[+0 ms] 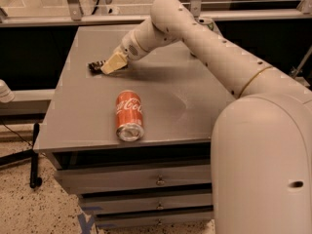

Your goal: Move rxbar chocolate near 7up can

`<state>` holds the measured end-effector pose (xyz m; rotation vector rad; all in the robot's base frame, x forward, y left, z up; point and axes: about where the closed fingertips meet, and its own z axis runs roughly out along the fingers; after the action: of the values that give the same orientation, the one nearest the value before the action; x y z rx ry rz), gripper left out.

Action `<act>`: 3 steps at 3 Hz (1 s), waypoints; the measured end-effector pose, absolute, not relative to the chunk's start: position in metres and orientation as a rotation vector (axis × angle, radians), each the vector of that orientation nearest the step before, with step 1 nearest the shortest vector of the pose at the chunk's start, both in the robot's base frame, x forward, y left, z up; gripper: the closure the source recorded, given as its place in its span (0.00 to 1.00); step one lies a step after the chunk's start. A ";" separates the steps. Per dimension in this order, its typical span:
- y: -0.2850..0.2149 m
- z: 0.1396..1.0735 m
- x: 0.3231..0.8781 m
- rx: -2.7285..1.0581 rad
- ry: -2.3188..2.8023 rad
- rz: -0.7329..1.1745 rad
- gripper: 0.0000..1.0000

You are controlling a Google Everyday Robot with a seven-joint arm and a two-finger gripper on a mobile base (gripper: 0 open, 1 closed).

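Filling the lower right, the robot's big pale rounded body (263,169). Stretched from it up and leftward over the far half of the surface, a thick pale arm (204,38), bent near the back edge and then angled down to the left. Beneath, a grey table (195,106) with a flat matte top, seen from the front and somewhat above. Below its front edge, stacked grey drawers (122,179) with small metal pulls. Lower left, speckled floor (29,208), with a black stand leg (34,155) just beside the table's left side. Near the front middle of the table, a red cola can (129,115) on its side, silver end toward the front edge, well apart from the arm's tip. Toward the far left of the table top, the end effector (107,67), pale yellowish, slanted down and leftward, low over the surface. Cannot tell whether clenched, released or grasping anything. Right at its tip, on the left, the rxbar chocolate (95,67): small, dark, low on the table near the left edge, touching or almost touching the end effector; cannot tell which. Well apart from the cola can, farther back and further left.
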<state>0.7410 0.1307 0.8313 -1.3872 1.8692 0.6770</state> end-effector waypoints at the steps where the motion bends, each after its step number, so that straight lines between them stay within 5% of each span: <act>1: 0.123 0.837 0.739 -1.390 1.843 0.676 0.64; 3: 0.101 0.870 0.718 -1.390 1.752 0.685 1.00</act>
<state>0.7178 0.1007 0.8696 -1.3903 1.7516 0.6850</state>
